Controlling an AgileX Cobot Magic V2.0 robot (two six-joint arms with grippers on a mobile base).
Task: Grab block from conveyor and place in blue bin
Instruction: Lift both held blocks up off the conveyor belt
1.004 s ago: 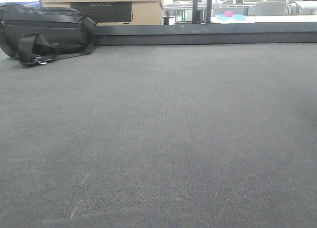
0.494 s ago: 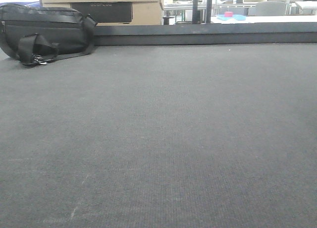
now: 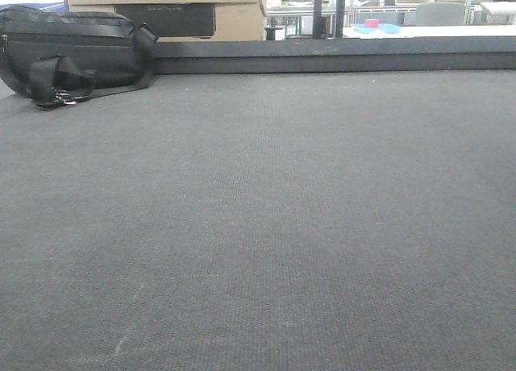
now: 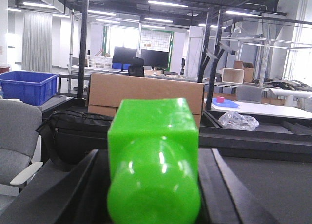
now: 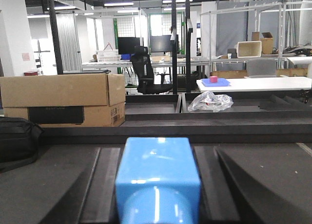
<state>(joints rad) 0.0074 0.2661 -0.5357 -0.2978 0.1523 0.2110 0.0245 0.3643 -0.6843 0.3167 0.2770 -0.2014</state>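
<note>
Filling left claw (image 4: 152, 153) view: green part of the claw itself (no block held).

Black bag (image 4: 73, 136) is sitting just ahead-left of the left hand (image 4: 153, 185), and a cardboard box (image 4: 146, 87) is lying right behind it. Ahead-right of the right hand (image 5: 158, 190) a crumpled plastic bag (image 5: 210, 101) is lying around. Further back, some pink thing (image 5: 213, 79) is sitting on a blue tray (image 5: 223, 82) on a white surface (image 5: 263, 84). An office chair (image 5: 146, 70) is standing way back.

Open conveyor (image 3: 282, 226), bag (image 3: 72, 52) far left
</note>
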